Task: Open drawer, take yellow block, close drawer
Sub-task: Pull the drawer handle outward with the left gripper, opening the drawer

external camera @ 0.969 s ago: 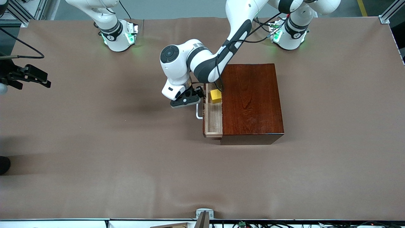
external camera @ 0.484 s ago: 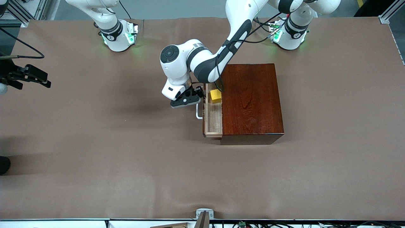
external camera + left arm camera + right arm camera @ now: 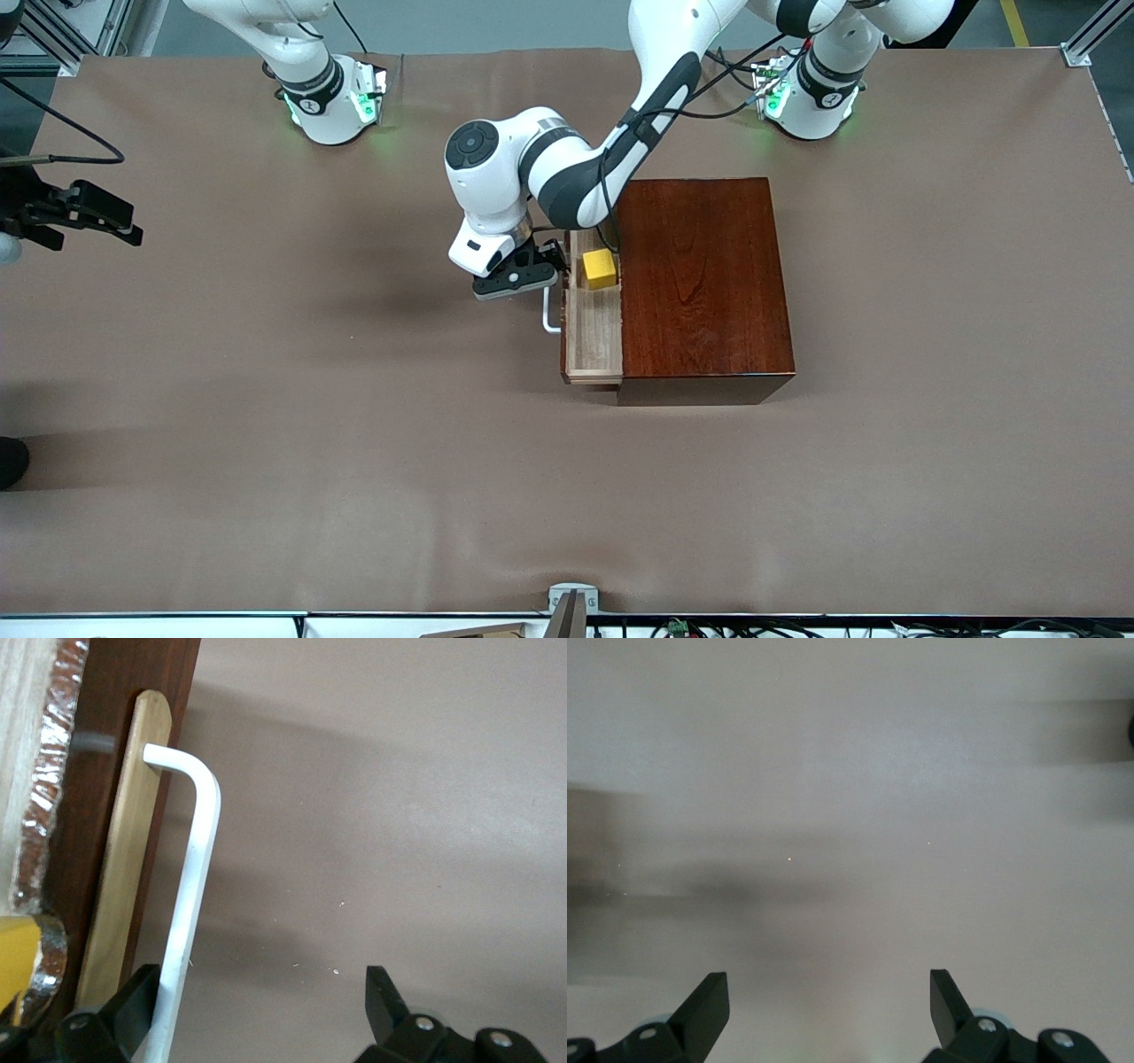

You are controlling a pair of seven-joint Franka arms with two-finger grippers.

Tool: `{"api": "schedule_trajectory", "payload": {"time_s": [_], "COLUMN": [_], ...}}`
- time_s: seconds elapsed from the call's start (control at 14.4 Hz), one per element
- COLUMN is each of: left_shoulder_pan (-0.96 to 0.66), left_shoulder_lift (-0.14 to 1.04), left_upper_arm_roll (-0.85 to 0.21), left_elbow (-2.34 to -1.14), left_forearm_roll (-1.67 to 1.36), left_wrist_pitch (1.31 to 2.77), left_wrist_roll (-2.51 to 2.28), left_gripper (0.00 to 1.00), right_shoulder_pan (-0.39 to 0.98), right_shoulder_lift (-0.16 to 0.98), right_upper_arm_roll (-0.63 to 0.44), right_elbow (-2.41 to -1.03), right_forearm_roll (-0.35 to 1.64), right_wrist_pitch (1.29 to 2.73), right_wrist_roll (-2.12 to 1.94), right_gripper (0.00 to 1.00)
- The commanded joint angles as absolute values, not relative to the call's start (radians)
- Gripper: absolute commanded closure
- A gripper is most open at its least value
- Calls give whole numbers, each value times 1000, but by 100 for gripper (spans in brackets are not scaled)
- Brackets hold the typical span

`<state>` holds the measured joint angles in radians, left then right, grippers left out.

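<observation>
— Saw the table (image 3: 266, 425) first, then the dark wooden box (image 3: 700, 283), drawer (image 3: 595, 341) partly out toward the left arm's end.
— Found the yellow block (image 3: 599, 268) inside that drawer. Left gripper (image 3: 266, 1010)?
— Spread wide around the white handle (image 3: 190, 904) (one finger touching it). Right gripper (image 3: 828, 1005) also spread, waiting over bare table.

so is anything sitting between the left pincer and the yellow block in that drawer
Only the drawer's front panel. The left pincer sits open at the white handle, outside that panel, and the yellow block lies just inside. Nothing covers the block from above.
</observation>
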<state>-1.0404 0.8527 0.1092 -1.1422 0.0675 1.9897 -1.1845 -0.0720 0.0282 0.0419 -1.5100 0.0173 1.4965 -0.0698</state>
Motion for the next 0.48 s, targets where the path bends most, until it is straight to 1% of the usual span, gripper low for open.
{"api": "schedule_trajectory", "payload": {"time_s": [0.0, 0.21, 0.42], "left_shoulder_pan": [-1083, -1083, -1081], "left_shoulder_lift": [916, 905, 875], "left_upper_arm_roll": [64, 63, 63], "left_elbow": [-1062, -1066, -1069], "left_forearm_roll": [25, 25, 26], "left_wrist_pitch": [2112, 2112, 2057], "left_wrist_roll": [-1296, -1302, -1299], "left_gripper": [0, 0, 0], "right_shoulder_pan": [-87, -87, -87], "right_shoulder_lift": [34, 34, 34], "right_upper_arm_roll": [54, 54, 54], "right_elbow": [-1493, -1493, -1493], "right_forearm_roll": [18, 18, 18], "right_wrist_pitch": [1488, 1488, 1488], "right_wrist_roll": [-74, -74, -74], "right_gripper": [0, 0, 0]}}
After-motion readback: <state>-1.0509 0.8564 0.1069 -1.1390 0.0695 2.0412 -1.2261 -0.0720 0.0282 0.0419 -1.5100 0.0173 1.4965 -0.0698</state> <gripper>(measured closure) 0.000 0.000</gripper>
